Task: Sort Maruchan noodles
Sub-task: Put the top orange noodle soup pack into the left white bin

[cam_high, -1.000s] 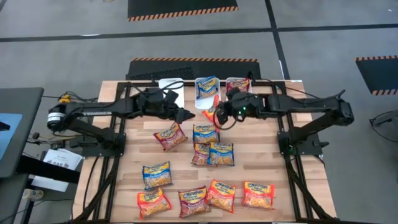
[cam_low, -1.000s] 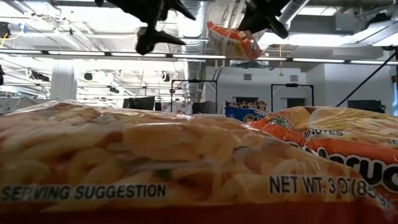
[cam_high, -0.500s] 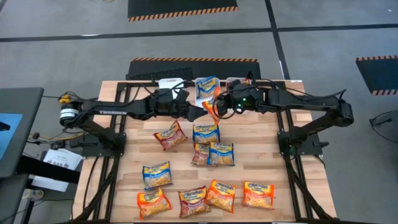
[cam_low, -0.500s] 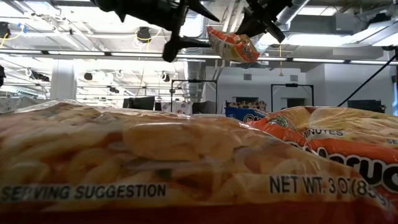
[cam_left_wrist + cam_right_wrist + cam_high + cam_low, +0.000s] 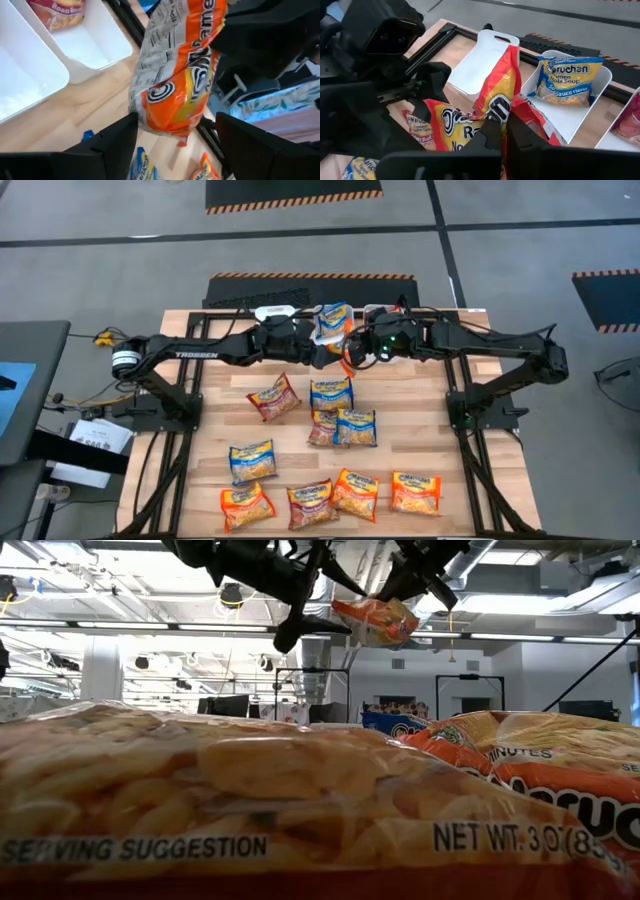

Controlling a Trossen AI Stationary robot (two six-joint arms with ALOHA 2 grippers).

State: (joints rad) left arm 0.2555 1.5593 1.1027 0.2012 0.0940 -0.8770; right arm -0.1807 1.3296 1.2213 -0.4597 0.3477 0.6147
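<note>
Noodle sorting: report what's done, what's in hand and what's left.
Done: one blue square plastic noodle packet lies in the middle white rectangular plastic bin, and a dark red packet in the bin beside it; the third bin holds nothing. In hand: the right gripper pinches an orange packet in the air, with the left gripper open around it. Left: nine packets on the wooden table.

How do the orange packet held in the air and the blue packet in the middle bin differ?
The orange packet is pinched in the right claw above the table; the blue packet lies loose in its white bin. The orange one is crumpled and folded; the blue one lies flat. Both show the Maruchan noodle design.
</note>
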